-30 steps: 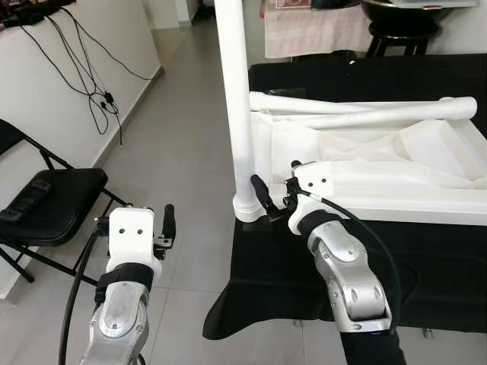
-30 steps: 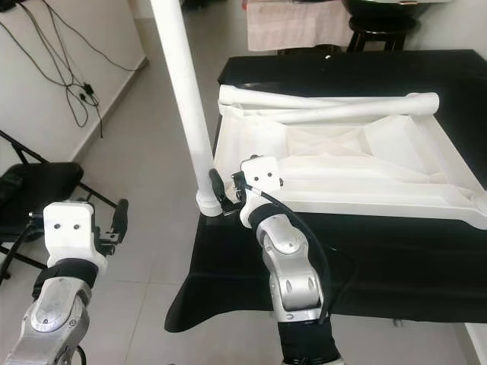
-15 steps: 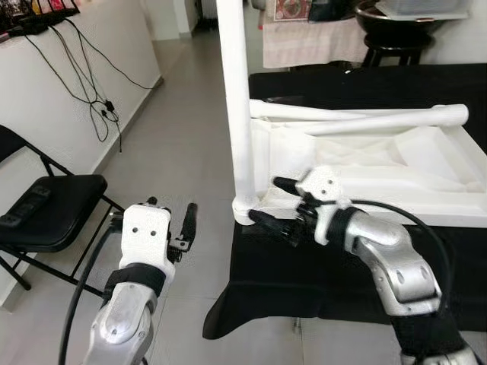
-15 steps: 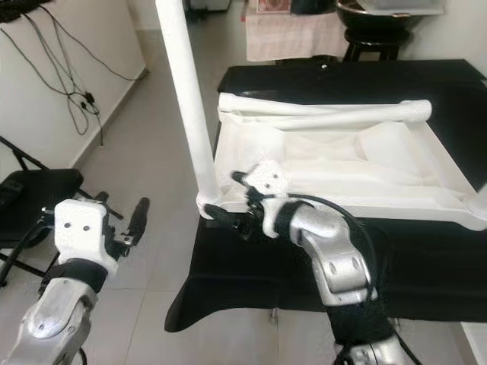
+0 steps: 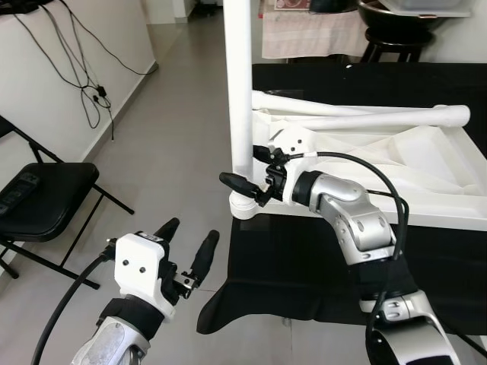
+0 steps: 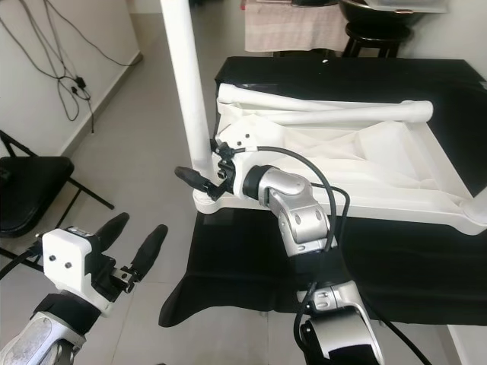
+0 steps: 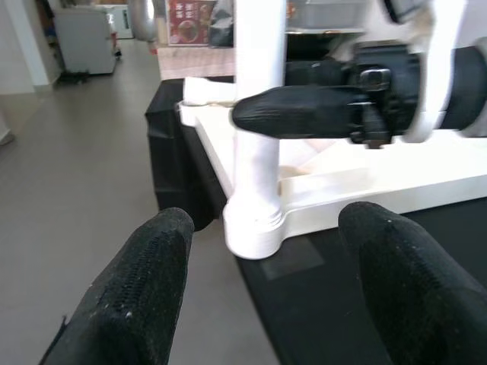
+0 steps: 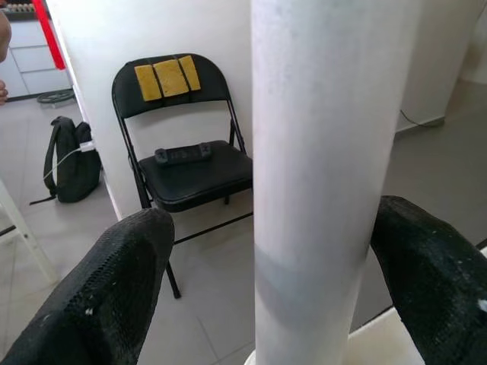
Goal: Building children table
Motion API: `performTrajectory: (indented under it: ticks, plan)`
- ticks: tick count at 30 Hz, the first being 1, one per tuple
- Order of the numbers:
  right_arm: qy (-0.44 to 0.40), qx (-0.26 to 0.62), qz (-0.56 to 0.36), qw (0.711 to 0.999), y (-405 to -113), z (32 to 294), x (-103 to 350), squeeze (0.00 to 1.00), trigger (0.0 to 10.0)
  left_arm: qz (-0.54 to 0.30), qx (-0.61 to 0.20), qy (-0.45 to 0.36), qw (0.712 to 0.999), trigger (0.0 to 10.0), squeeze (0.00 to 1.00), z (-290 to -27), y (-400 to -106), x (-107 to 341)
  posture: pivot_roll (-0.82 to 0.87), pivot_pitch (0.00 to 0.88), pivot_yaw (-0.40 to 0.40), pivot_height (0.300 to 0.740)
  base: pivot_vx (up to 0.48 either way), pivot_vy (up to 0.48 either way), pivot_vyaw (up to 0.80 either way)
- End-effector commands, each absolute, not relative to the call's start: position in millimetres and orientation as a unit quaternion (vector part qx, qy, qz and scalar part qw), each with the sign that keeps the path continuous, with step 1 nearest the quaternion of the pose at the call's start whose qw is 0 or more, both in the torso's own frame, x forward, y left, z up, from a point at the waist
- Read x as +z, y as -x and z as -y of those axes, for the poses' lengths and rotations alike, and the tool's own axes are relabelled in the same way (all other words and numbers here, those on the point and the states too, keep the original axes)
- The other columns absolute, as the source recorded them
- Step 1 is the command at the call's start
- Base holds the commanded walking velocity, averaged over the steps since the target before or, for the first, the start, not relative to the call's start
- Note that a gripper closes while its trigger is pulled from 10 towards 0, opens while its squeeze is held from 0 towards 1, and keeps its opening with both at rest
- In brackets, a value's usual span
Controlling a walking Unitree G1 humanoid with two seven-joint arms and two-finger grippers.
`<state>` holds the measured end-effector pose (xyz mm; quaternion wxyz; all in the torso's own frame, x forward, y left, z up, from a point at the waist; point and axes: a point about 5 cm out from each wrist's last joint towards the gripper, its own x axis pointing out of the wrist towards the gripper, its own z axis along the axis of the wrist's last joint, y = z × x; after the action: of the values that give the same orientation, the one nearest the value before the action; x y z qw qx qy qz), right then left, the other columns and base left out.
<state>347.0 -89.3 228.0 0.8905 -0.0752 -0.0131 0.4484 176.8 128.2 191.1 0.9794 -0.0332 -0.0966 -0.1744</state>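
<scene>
Right gripper (image 5: 245,170) had swung from in front of the socket to straddle the upright leg (image 5: 240,91), fingers (image 8: 122,296) spread, 1 either side of it, not touching. Upturned white table (image 5: 426,163) lay on the black-draped tabletop (image 5: 304,258), the leg standing in its corner socket at the tabletop's front-left corner. 2 loose legs (image 5: 380,118) lay across it. Left gripper (image 5: 186,239) hovered low, well apart, fingers spread. Black folding chair (image 5: 46,205) stood left.

Upright leg (image 5: 240,91) top cut off by frame; right wrist (image 7: 449,68) blurred in left wrist view.
</scene>
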Motion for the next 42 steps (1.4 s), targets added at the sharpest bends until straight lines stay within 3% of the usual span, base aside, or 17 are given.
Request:
performTrajectory:
  ticks: [1, 8, 9, 10, 11, 20, 23, 25, 27, 28, 29, 32, 36, 42]
  plan:
    - [0.064, 0.464, 0.005, 0.884, -349, 80, 227, 0.00, 10.0, 0.091, -0.185, 0.032, 0.978, 10.0, 0.00, -128, -173, 191, 0.01, 0.177, 0.009, 0.740, 0.000, 0.000, 0.00]
    - [0.045, 0.450, -0.004, 0.892, -358, 67, 224, 0.00, 10.0, 0.092, -0.195, 0.041, 0.976, 10.0, 0.00, -128, -168, 191, 0.02, 0.182, 0.001, 0.740, 0.000, 0.000, 0.00]
    - [0.044, 0.443, -0.007, 0.895, -359, 66, 222, 0.00, 1.2, 0.092, -0.196, 0.042, 0.975, 10.0, 0.00, -128, -167, 190, 0.02, 0.182, 0.000, 0.740, 0.000, 0.000, 0.00]
    - [0.044, 0.443, -0.007, 0.895, -359, 66, 222, 0.00, 1.2, 0.092, -0.196, 0.042, 0.975, 10.0, 0.00, -128, -167, 190, 0.02, 0.182, 0.000, 0.740, 0.000, 0.000, 0.00]
    - [0.044, 0.440, -0.009, 0.897, -359, 65, 220, 0.00, 0.0, 0.092, -0.197, 0.044, 0.975, 10.0, 0.00, -127, -167, 190, 0.02, 0.181, -0.001, 0.740, 0.000, 0.000, 0.00]
    - [0.051, 0.424, -0.019, 0.904, -360, 77, 215, 0.00, 0.0, 0.090, -0.201, 0.047, 0.974, 10.0, 0.00, -127, -166, 190, 0.01, 0.177, -0.002, 0.740, 0.000, 0.000, 0.00]
    - [0.064, 0.364, -0.032, 0.928, -356, 115, 213, 0.00, 0.0, 0.087, -0.204, 0.048, 0.974, 10.0, 0.00, -127, -166, 188, -0.01, 0.176, -0.003, 0.740, 0.000, 0.000, 0.00]
    - [0.066, 0.357, -0.034, 0.931, -354, 119, 212, 0.00, 0.0, 0.087, -0.204, 0.048, 0.974, 10.0, 0.00, -128, -165, 188, -0.02, 0.174, -0.003, 0.740, 0.000, 0.000, 0.00]
    - [0.104, 0.103, -0.071, 0.987, -336, 180, 203, 0.00, 0.0, 0.085, -0.206, 0.046, 0.974, 10.0, 0.00, -130, -166, 186, -0.04, 0.167, -0.001, 0.740, 0.000, 0.000, 0.00]
    - [0.104, 0.103, -0.071, 0.987, -336, 180, 203, 0.00, 0.0, 0.085, -0.206, 0.046, 0.974, 10.0, 0.00, -130, -166, 186, -0.04, 0.167, -0.001, 0.740, 0.000, 0.000, 0.00]
    - [0.120, 0.007, -0.080, 0.989, -329, 201, 201, 0.00, 0.0, 0.085, -0.206, 0.045, 0.974, 10.0, 0.00, -130, -166, 186, -0.04, 0.167, -0.001, 0.740, 0.000, 0.000, 0.00]
    - [0.135, -0.046, -0.087, 0.986, -304, 213, 195, 0.00, 0.0, 0.084, -0.207, 0.044, 0.974, 10.0, 0.00, -131, -167, 186, -0.05, 0.164, 0.008, 0.740, 0.000, 0.000, 0.00]
    - [0.107, -0.006, -0.098, 0.989, -293, 193, 186, 0.00, 0.0, 0.083, -0.211, 0.043, 0.973, 10.0, 0.00, -132, -169, 184, -0.07, 0.149, 0.026, 0.740, 0.000, 0.000, 0.00]
    - [0.096, 0.018, -0.087, 0.991, -305, 174, 193, 0.00, 0.0, 0.081, -0.214, 0.039, 0.973, 10.0, 0.00, -132, -170, 183, -0.04, 0.135, 0.017, 0.740, 0.000, 0.000, 0.00]
